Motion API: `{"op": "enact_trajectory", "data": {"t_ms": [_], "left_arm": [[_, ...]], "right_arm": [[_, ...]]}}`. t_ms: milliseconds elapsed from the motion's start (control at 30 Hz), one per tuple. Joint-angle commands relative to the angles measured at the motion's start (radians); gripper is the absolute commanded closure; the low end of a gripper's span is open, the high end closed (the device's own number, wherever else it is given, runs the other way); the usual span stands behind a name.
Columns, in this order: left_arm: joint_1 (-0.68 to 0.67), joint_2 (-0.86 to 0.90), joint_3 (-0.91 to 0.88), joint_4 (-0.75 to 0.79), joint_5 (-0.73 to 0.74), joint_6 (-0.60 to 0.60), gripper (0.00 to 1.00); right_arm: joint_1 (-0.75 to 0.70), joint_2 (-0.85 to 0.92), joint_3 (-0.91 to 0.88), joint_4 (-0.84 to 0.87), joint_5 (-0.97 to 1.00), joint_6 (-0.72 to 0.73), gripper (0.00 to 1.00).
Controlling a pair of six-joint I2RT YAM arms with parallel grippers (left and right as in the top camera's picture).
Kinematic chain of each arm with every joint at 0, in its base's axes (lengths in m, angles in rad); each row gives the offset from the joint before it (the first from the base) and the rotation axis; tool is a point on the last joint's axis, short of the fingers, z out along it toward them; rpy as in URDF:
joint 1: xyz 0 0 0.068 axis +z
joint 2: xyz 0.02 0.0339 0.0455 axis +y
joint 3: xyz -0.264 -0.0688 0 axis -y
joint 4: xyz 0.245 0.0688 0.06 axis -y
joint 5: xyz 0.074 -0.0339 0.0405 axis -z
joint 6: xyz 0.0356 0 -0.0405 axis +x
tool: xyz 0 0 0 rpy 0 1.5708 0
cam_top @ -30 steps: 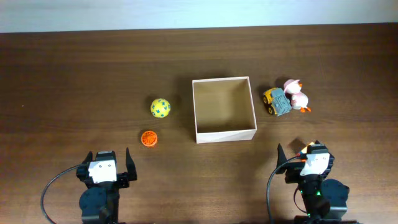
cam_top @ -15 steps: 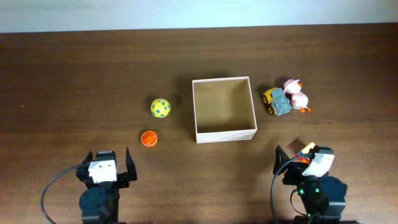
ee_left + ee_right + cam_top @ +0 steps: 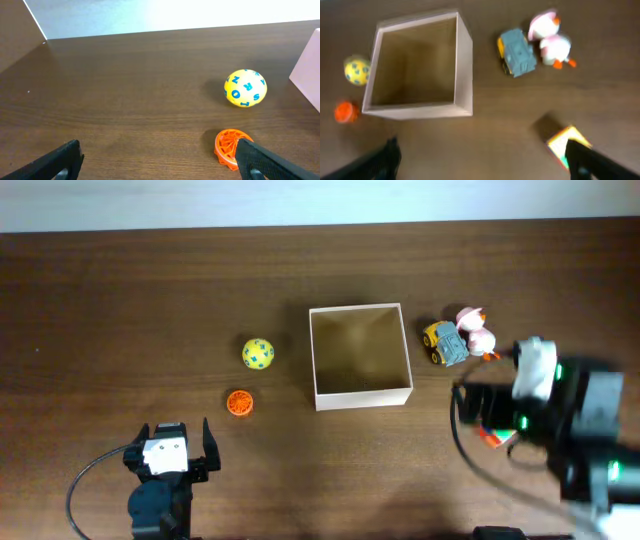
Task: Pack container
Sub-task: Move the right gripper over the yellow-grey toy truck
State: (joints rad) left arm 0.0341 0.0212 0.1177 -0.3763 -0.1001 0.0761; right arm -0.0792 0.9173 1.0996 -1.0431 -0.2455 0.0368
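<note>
The right tool (image 3: 482, 167) has risen, wide open and empty, toward the toy truck (image 3: 517, 51); packing the empty container (image 3: 415, 111) probably starts.

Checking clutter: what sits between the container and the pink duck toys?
A grey toy truck lies between the container and the pink duck toys, shown overhead.

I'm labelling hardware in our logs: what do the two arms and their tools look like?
Both are black. The left arm has a white block, a looping black cable and two black fingers on the left tool. The right arm, blurred, shows a white block and green lights; the right tool has black fingers too.
</note>
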Motion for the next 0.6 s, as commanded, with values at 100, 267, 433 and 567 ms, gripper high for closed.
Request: {"op": "enact_trajectory", "data": {"t_ms": [100,267,433,567], "left_arm": [[0.004,-0.011,-0.004,0.002,0.015,0.016,0.01],[0.004,-0.011,-0.004,0.002,0.015,0.016,0.01],[0.004,-0.011,-0.004,0.002,0.015,0.016,0.01],[0.004,-0.011,-0.004,0.002,0.015,0.016,0.01]], "right_arm": [[-0.005,0.415,0.282,-0.065,-0.018,-0.159,0.01],[-0.005,0.603,0.285,-0.053,-0.033,-0.165,0.01],[-0.004,0.737,0.285,-0.054,-0.036,-0.236,0.01],[0.009,0.794,0.285,-0.044,-0.037,-0.315,0.01]]}}
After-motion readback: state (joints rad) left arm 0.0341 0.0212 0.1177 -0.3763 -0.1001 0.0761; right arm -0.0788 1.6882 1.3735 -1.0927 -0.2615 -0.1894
